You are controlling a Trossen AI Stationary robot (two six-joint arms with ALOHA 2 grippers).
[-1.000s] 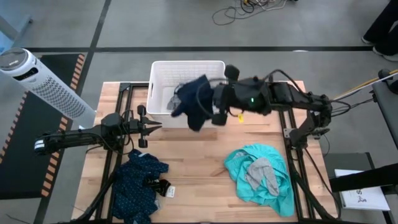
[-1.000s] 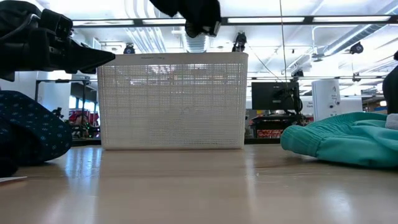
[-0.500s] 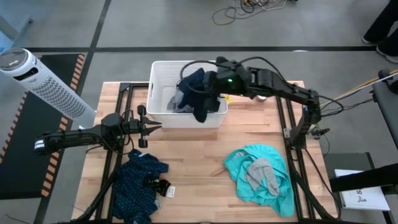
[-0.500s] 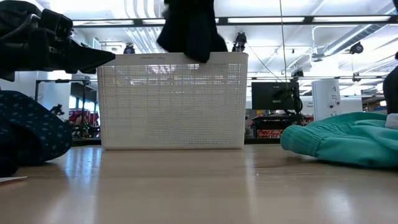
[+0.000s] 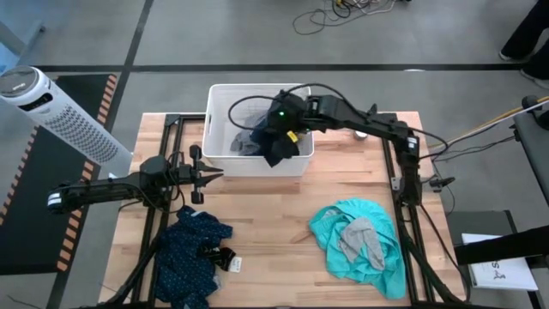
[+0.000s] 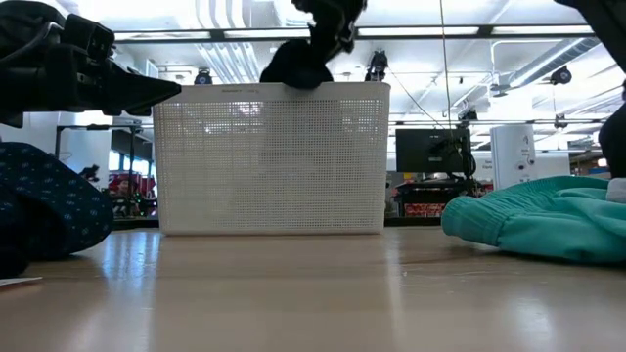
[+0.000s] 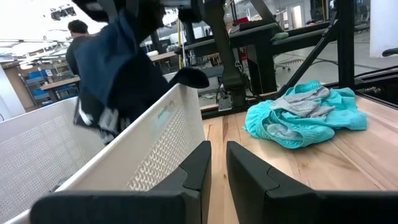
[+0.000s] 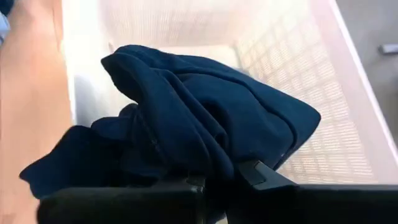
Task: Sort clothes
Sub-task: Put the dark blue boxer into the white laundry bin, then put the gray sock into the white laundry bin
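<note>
1 basket (image 5: 217, 120); 5 garments (image 5: 356, 236), perhaps more hidden inside; 2 arms (image 5: 120, 190); 1 fan (image 5: 51, 107).

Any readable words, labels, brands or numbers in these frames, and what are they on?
None can be read.
White basket: faint raised mark on the rim, too blurred to read.
Paper sheet beside the table: dark print, too small.
Small white tag by the dark patterned garment: too small.

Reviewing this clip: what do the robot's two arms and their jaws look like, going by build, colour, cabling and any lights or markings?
Both arms are dark, slim and jointed. The right arm carries a looping black cable, a small green light and a yellow tag near its wrist. The left arm is black with a pale band at its outer end. The left gripper has two flat, dark, blocky jaws.
</note>
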